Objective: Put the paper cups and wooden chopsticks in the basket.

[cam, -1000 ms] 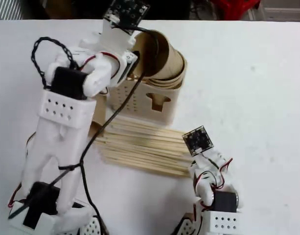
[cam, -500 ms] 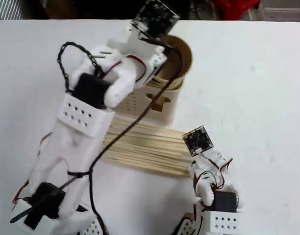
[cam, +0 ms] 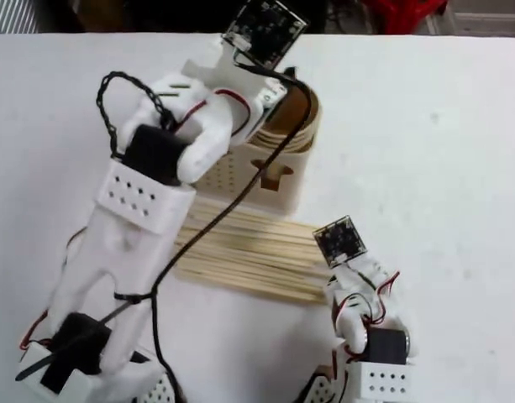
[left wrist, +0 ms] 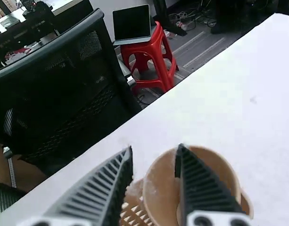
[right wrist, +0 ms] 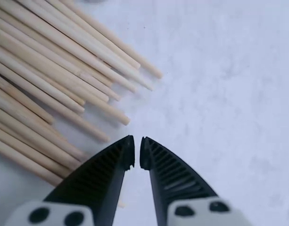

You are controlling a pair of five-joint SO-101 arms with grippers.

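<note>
The pale wooden chopsticks lie flat in a loose bundle on the white counter, between the basket and the arms' bases. Their long axis runs across the counter from side to side, and the right-hand ends sit slightly nearer the near edge. Some of these ends reach further along than others.

The stack of nested brown paper cups is in the cream perforated basket with a cut-out handle, mouth opening upward. The basket sits close to the counter's far edge, about midway along it, just beyond the chopsticks.

The left arm's fingers are above the basket. They are spread wide and straddle the rim of the top cup: 1 black ribbed finger is inside the mouth and the other is outside the wall. The wall stands between the 2 fingers but is not pinched.

The right arm's fingers point down at bare counter just past the right-hand ends of the chopsticks. Their tips are pressed almost together, with only a sliver of gap between them. They hold nothing and touch no stick.
</note>
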